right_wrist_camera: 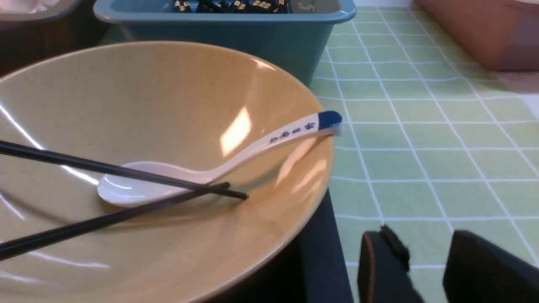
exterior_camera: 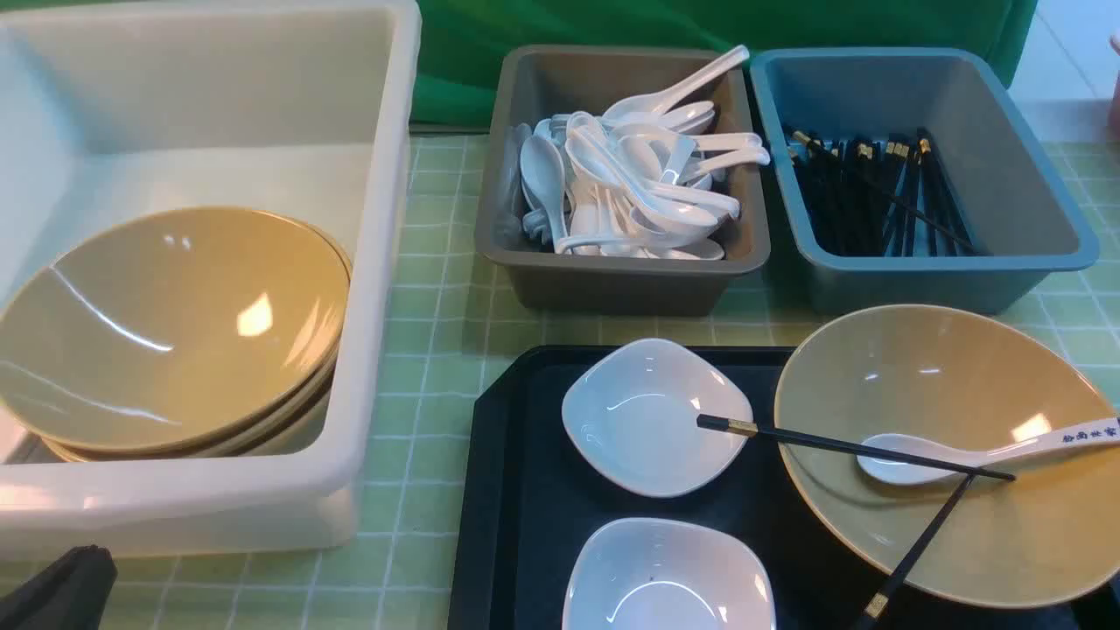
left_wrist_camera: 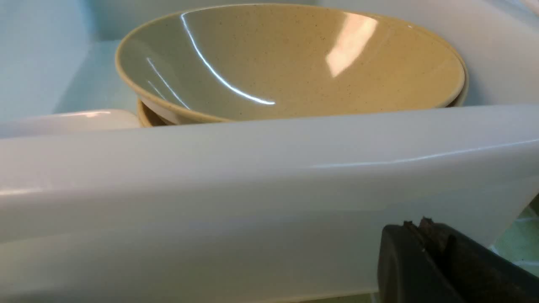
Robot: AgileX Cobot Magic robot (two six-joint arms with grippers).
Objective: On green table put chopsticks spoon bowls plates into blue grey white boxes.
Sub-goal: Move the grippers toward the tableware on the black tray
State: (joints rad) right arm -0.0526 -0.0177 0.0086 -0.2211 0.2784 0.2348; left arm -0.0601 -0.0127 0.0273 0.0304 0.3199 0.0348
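Observation:
On the black tray a wide tan bowl holds the blue-lettered spoon and two crossed chopsticks. Two white plates lie beside it. Stacked tan bowls sit in the white box. My left gripper is shut and empty, just outside that box's near wall. My right gripper is open and empty over the green table, beside the tray's right edge.
The grey box holds several plain white spoons. The blue box holds several black chopsticks. A reddish-brown container stands at the table's far right edge.

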